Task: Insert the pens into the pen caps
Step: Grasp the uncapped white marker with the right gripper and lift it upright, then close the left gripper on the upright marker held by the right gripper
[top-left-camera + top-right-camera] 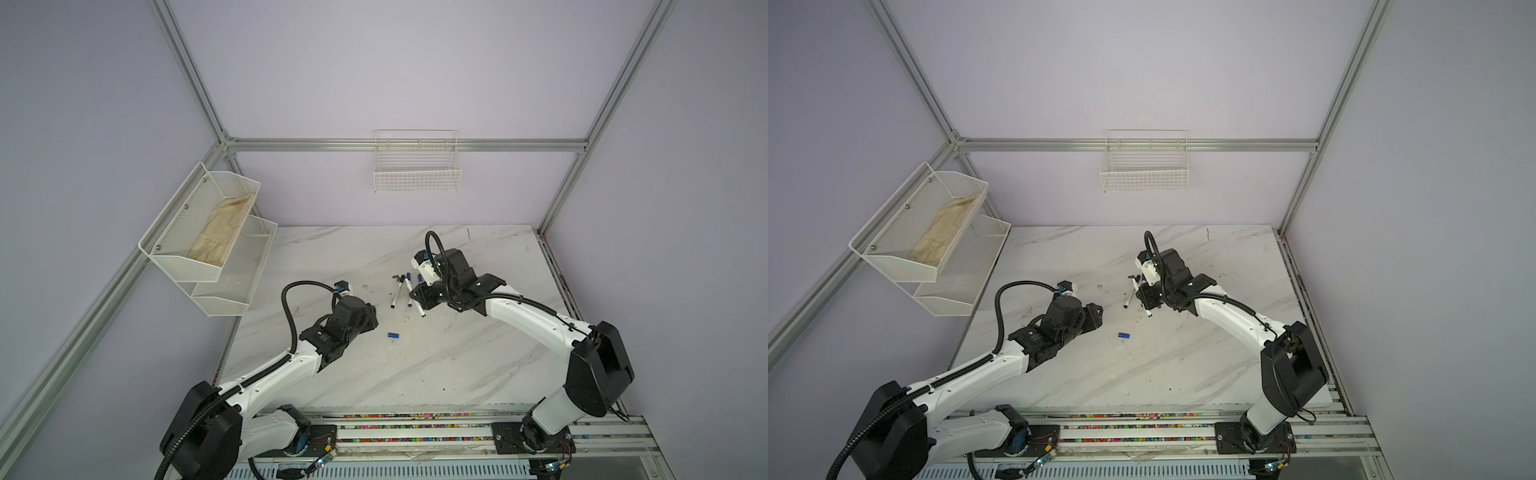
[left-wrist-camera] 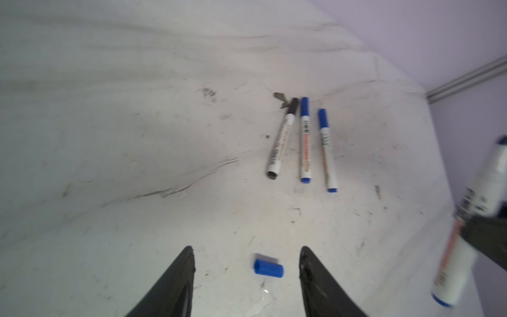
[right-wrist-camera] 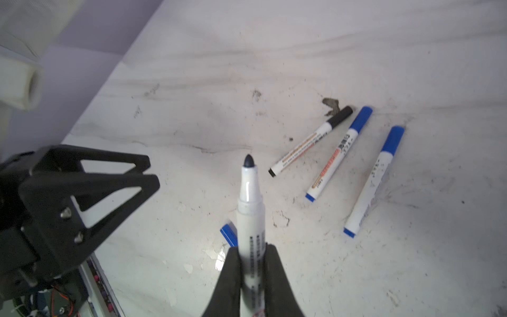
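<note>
My right gripper (image 3: 251,248) is shut on a white uncapped pen (image 3: 250,208) whose dark tip points away from the wrist; a top view shows this held pen (image 1: 420,308) above the table. A loose blue pen cap (image 2: 268,268) lies on its side on the marble table (image 1: 457,365), just ahead of my open left gripper (image 2: 247,249) and between the lines of its fingers, untouched. In a top view the cap (image 1: 1124,335) sits right of the left gripper (image 1: 1098,313). Three capped pens lie side by side farther back: one black-capped (image 2: 282,137), two blue-capped (image 2: 305,140) (image 2: 327,151).
A small dark scrap (image 2: 281,97) lies by the black-capped pen's end. White mesh shelves (image 1: 208,232) hang on the left wall and a wire basket (image 1: 417,174) hangs on the back wall. A metal rail (image 1: 415,428) runs along the table's front edge.
</note>
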